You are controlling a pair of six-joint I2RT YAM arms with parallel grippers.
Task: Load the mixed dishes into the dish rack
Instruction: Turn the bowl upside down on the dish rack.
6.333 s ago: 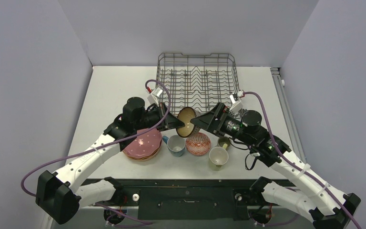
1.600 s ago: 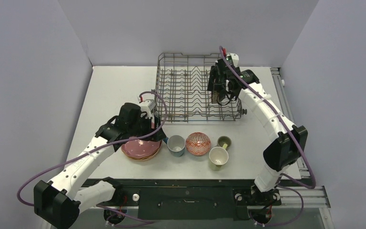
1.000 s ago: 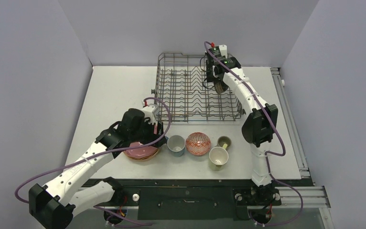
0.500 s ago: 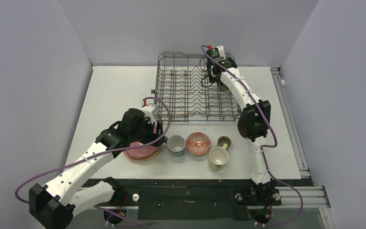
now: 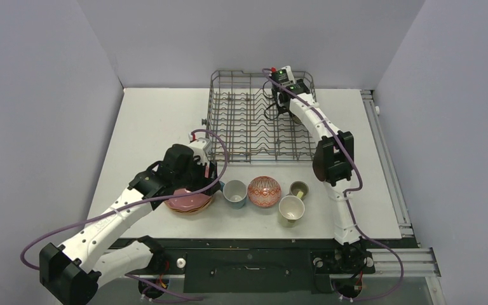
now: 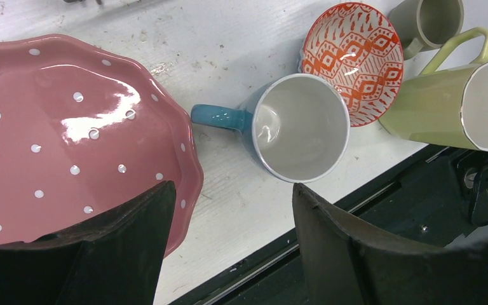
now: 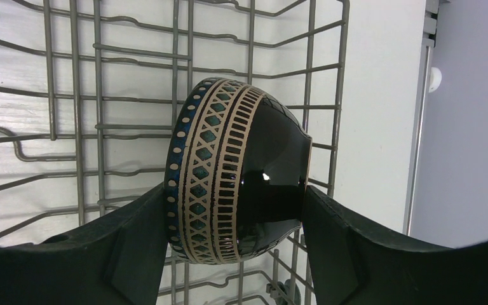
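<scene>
Right gripper [image 7: 235, 216] is clenched on the dark-brown patterned bowl [image 7: 241, 171], one finger against its banded rim side and the other against its glossy dark base, so the bowl hangs on edge. It sits over the far right corner of the dish rack [image 5: 248, 121], with grey wires and tines directly behind it in the wrist view. Whether it already touches a wire I cannot tell.

The step in hand looks like placing this bowl. The next move likely calls for lowering it between two tines so they hold it upright, then letting go only once it is seated. A bowl freed too high could roll across the wires.

Left gripper [image 6: 229, 190] stands released and holds nothing. It is poised low at the near edge of the pink white-dotted plate [image 6: 57, 127], one finger over the rim. The plate seems its next pickup.

On the table [image 6: 229, 38] wait the light-blue mug [image 6: 302, 127], orange-red patterned bowl [image 6: 356, 57], pale-yellow mug [image 6: 445, 105] and small olive mug [image 6: 429, 22].
</scene>
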